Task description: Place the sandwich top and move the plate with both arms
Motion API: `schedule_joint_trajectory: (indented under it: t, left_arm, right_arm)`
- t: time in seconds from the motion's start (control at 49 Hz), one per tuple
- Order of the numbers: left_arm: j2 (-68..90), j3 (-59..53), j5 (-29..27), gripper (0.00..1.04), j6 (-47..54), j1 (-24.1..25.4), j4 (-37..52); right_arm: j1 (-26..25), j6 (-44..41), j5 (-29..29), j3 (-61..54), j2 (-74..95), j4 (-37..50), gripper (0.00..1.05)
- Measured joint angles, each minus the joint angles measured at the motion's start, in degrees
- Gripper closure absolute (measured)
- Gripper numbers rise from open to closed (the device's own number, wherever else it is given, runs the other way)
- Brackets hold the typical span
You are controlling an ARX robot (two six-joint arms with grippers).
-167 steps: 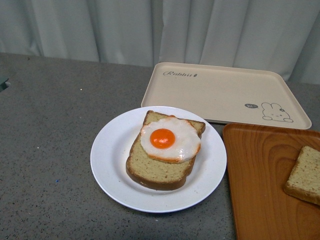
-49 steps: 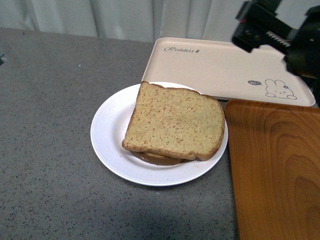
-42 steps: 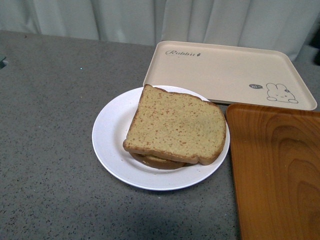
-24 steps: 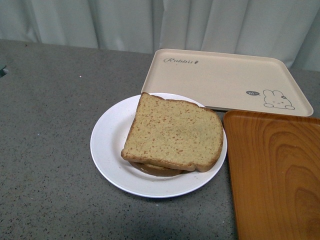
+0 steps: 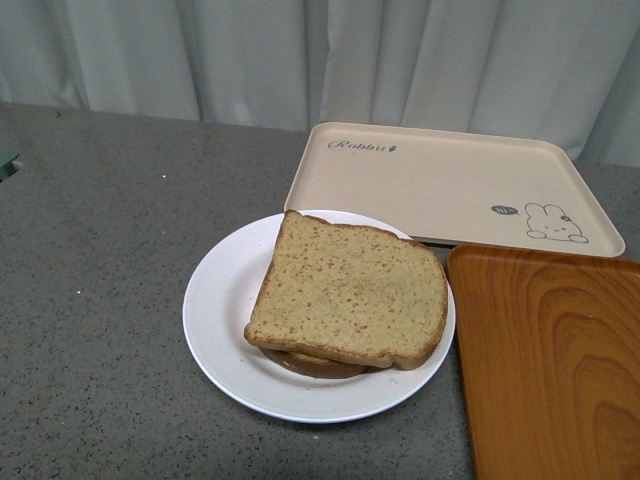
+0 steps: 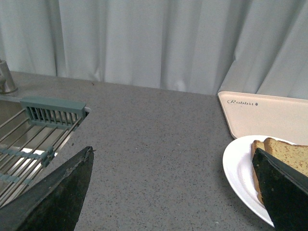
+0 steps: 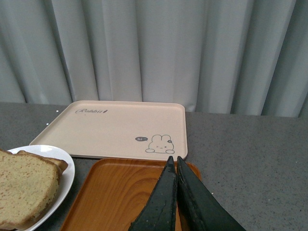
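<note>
The sandwich top [image 5: 350,290], a tan speckled bread slice, lies on a lower slice on the white plate [image 5: 215,310] in the front view. It hides the egg. Neither arm shows in the front view. My left gripper [image 6: 173,163] is open and empty, its black fingers [image 6: 57,197] wide apart over the grey counter, one beside the plate [image 6: 238,163] and the bread [image 6: 288,154]. My right gripper [image 7: 173,161] is shut and empty above the wooden tray [image 7: 115,192]. The plate [image 7: 62,178] and bread [image 7: 24,192] show at that view's edge.
A beige rabbit-print tray [image 5: 450,185] lies behind the plate, against a pale curtain. The orange-brown wooden tray [image 5: 550,360] lies just right of the plate. A metal sink rack [image 6: 33,139] sits beyond my left gripper.
The plain slice has come off the wooden tray and now covers the egg sandwich. The black arm seen at the upper right has left the front view, whose framing has shifted slightly.
</note>
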Motion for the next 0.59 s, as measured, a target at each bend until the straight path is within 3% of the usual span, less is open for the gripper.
schedule_joint_trajectory:
  t: [0.592]
  left_arm:
    - [0.0,0.0,0.0,0.06,0.0,0.0,0.0]
  right_arm:
    - [-0.2,2.4,-0.9,0.9,1.0,-2.8,1.01]
